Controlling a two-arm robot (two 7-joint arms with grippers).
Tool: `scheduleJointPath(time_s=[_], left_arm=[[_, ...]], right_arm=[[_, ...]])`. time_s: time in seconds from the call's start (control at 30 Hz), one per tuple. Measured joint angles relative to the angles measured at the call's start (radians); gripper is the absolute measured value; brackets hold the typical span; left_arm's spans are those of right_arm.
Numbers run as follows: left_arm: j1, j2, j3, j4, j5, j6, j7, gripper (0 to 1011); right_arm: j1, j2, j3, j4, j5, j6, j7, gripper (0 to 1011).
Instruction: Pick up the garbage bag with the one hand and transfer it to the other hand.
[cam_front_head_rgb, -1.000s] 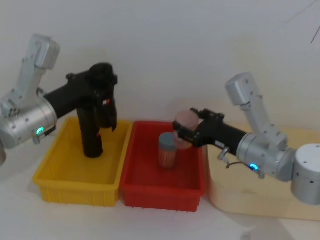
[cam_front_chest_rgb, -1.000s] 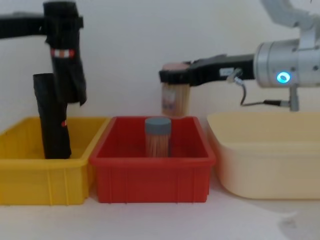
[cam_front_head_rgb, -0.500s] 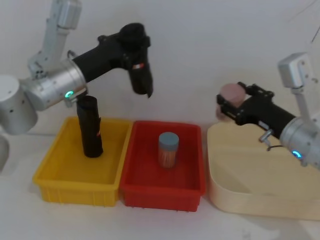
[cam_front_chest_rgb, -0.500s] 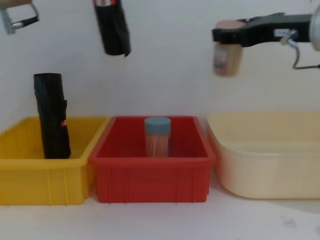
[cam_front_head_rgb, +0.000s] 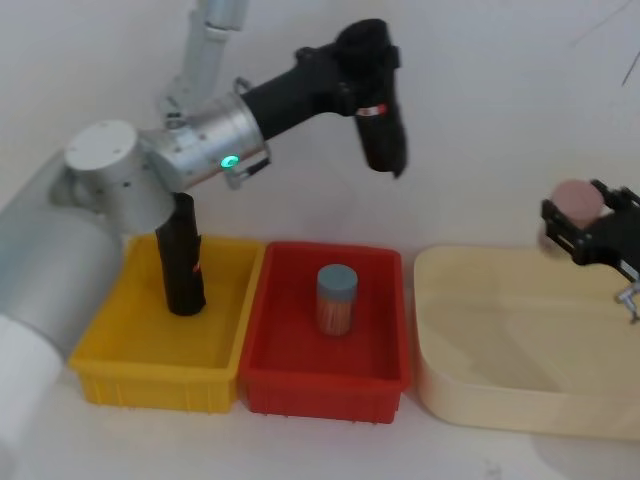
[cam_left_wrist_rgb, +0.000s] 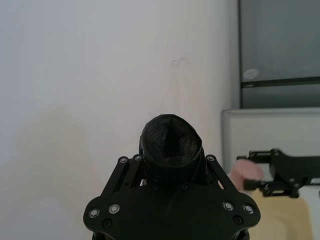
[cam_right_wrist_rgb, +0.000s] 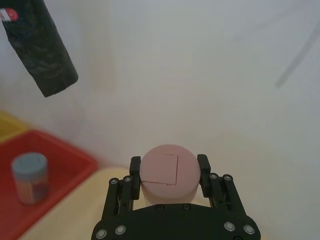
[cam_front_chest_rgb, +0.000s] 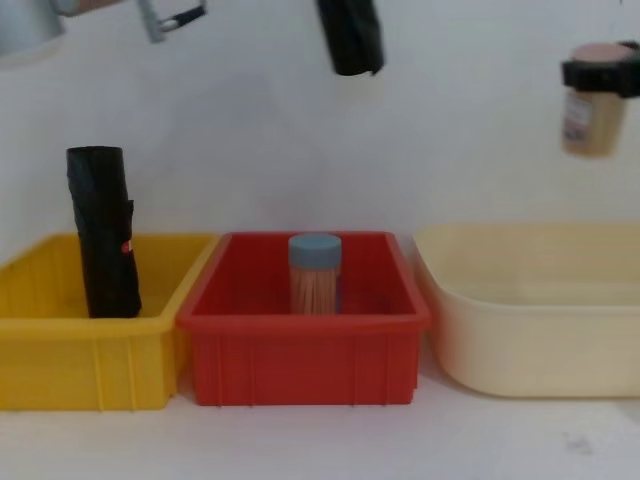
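Carried rightward and higher since half a second ago, garbage bag (cam_front_head_rgb: 381, 132) now well above the red bin (cam_front_head_rgb: 320, 385), long axis near vertical, free end pointing down, left pincer (cam_front_head_rgb: 362, 62) clamped on its top, right pincer (cam_front_head_rgb: 585, 225) withdrawn right above cream tub (cam_front_head_rgb: 520, 400), gripping pink-lidded jar (cam_front_head_rgb: 573, 200).

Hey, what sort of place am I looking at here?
Likely a robot lab bench: plain white wall, yellow bin, red bin and cream tub in a row, left gripper holding a garbage bag aloft, right gripper holding a pink-lidded jar above the tub.
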Motion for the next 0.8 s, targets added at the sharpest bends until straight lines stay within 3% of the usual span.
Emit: scheduleJointPath(time_s=[0.07, 0.1, 0.2, 0.4, 0.63, 0.8], left_arm=[[-0.039, -0.042, 0.009, 0.075, -0.010, -0.024, -0.034, 351], [-0.039, -0.042, 0.009, 0.075, -0.010, -0.024, -0.034, 351], [-0.121, -0.115, 0.035, 0.262, -0.048, -0.081, -0.100, 351], [-0.211, -0.194, 0.066, 0.457, -0.092, -0.145, -0.171, 351], [-0.274, -0.249, 0.088, 0.592, -0.124, -0.190, -0.222, 351], [-0.299, -0.271, 0.097, 0.647, -0.137, -0.208, -0.242, 351]], right_arm=[[-0.017, 0.008, 0.015, -0.004, 0.003, 0.007, -0.007, 651], [-0.024, 0.011, 0.021, -0.005, 0.005, 0.010, -0.010, 651], [-0.055, 0.024, 0.049, -0.005, 0.015, 0.023, -0.019, 651], [-0.089, 0.038, 0.081, -0.001, 0.026, 0.037, -0.029, 668], [-0.112, 0.047, 0.103, 0.002, 0.033, 0.046, -0.034, 876], [-0.122, 0.051, 0.112, 0.003, 0.036, 0.050, -0.037, 987]])
